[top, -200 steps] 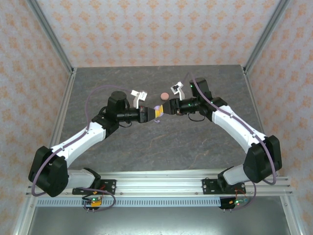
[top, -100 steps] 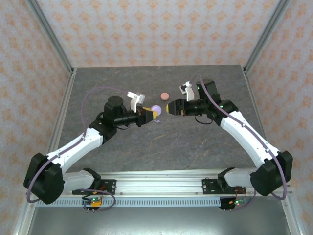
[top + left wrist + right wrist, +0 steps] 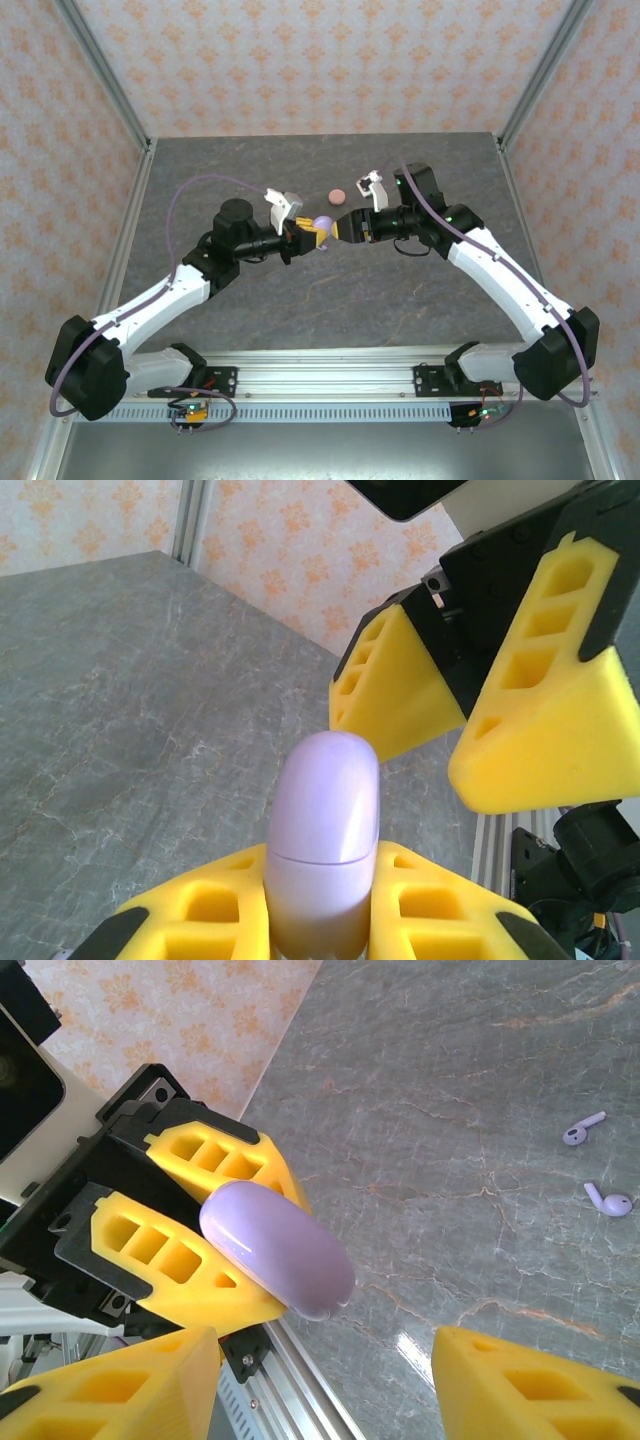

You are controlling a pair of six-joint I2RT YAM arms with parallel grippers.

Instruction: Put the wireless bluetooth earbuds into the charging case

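- Change: a second ago both pincers were close together over the surface (image 3: 400, 300). The left pincer (image 3: 308, 236) has since come up with the lilac charging case (image 3: 325, 820) in it.
- The right arm drew off to its own side half a second ago. It has now swung back, so the right pincer (image 3: 345, 224) sits just beside the case again.
- Left pincer state: yellow pads clamped on the lower half of the case, upper half standing clear above them.
- The left wrist view shows a fine seam round the case, so the lid looks shut.
- Right pincer state: jaws parted wide, nothing between them, tips pointed at the case and not touching it.
- Lilac earbuds (image 3: 583, 1128): a pair lies loose on the surface in the right wrist view, near each other and well apart from the case.
- A pink disc (image 3: 338, 195) rests on the surface behind the two pincers, untouched.
- Reading: case is off the surface and presented, but no earbud is seated. The lid probably has to be opened first, and the free right pincer is placed for that or for a handover. This is early in the task.
- Pose: both arms reach forward and bend inward, forearms converging mid-surface, wrists roughly level and facing each other. The left wrist has rolled since half a second ago.
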